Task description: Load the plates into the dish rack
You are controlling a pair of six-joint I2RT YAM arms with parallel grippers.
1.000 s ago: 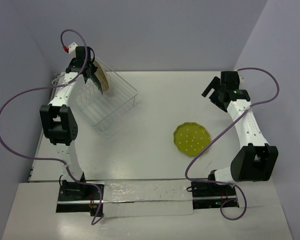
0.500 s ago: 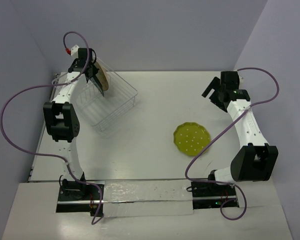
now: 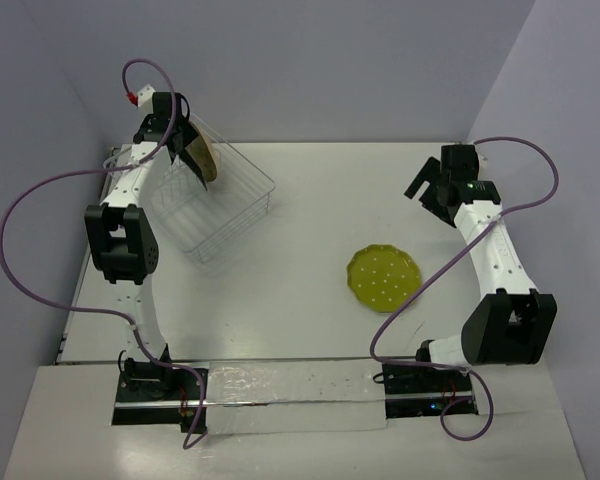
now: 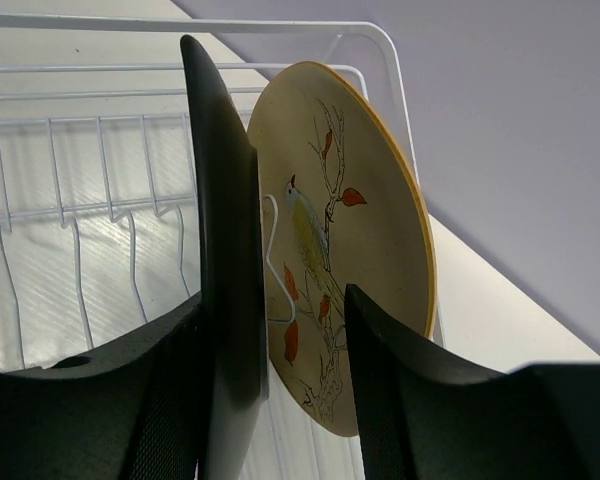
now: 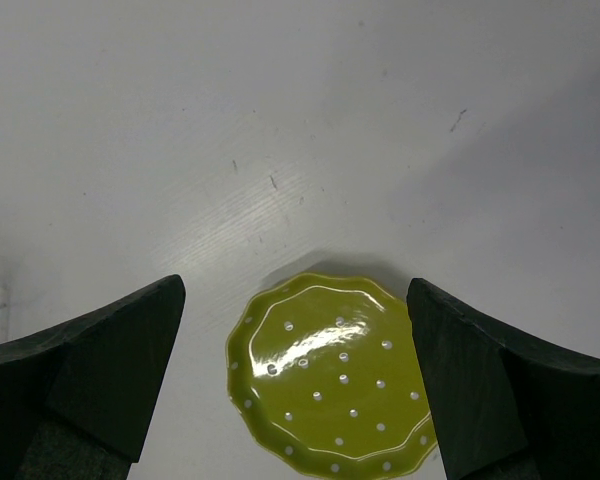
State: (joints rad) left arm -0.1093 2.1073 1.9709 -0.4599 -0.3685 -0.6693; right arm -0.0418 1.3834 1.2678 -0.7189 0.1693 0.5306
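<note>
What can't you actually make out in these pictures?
Dark plate: the left wrist view shows only its edge; from above it blends into the black left tool.
Cream plate: lower part hidden behind a finger, left wrist view.
Rack: wires too fine to count from above.

Soft, even overhead light keeps the white table (image 3: 310, 210) bright in the top view, with only faint shadows. From the right wrist, the yellow-green plate (image 5: 335, 390) carries a small glare patch and a soft shadow along its far rim. From the left wrist, the dark plate (image 4: 225, 250) reads nearly black, while the cream plate (image 4: 370, 240) is sharp.
</note>
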